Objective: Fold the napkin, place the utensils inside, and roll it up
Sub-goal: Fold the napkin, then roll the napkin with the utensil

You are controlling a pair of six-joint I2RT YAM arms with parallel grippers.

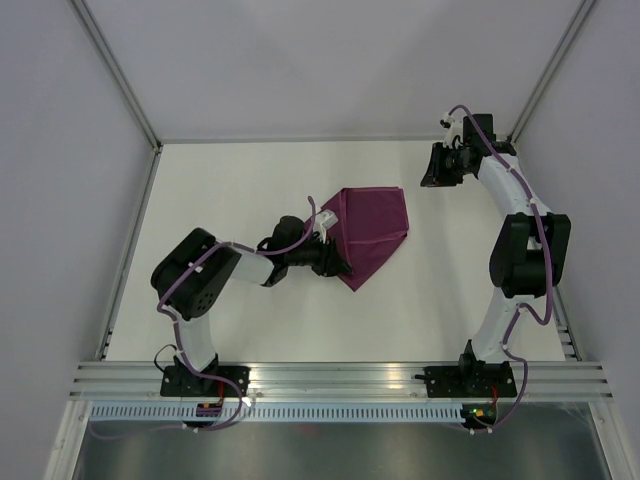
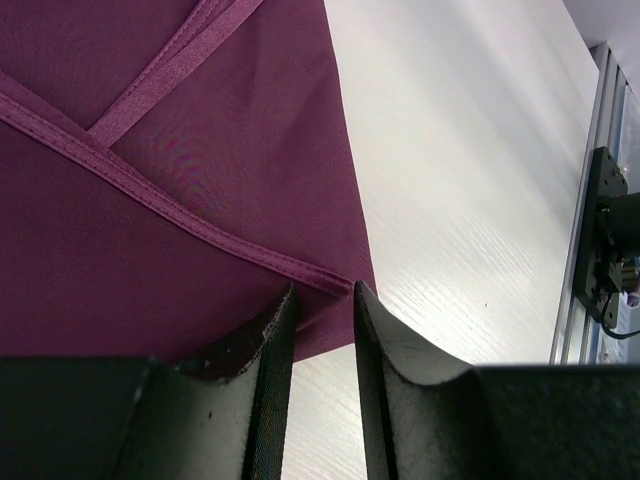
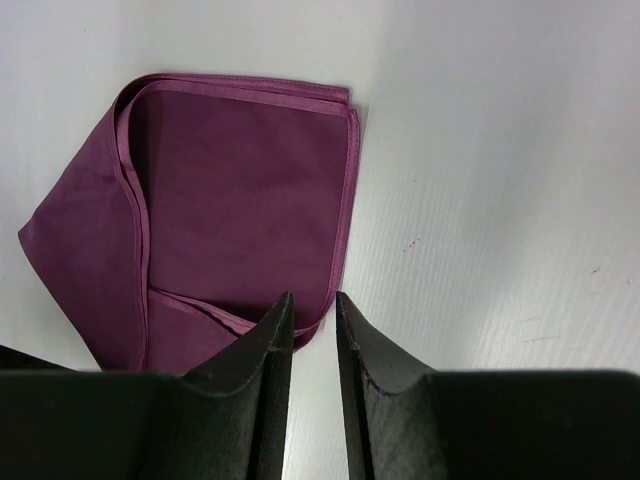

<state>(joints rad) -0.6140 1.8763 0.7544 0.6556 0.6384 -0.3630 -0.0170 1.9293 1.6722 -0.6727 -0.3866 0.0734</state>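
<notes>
The magenta napkin [image 1: 370, 235] lies folded into a roughly five-sided packet at the middle of the white table. My left gripper [image 1: 340, 265] sits low at the packet's near-left corner, jaws a little apart. In the left wrist view the napkin's [image 2: 150, 200] hemmed corner lies just past the left gripper [image 2: 323, 288], with bare table between the fingers, so it is open and holds nothing. My right gripper [image 1: 432, 176] hangs high at the back right. It looks down on the napkin [image 3: 240, 200], and the right gripper [image 3: 312, 295] is open and empty. The utensils are out of view.
An aluminium rail [image 1: 340, 375] runs along the near edge and shows at the right of the left wrist view as a rail [image 2: 600, 230]. White walls with corner posts close in the table [image 1: 250, 190] at the back and both sides.
</notes>
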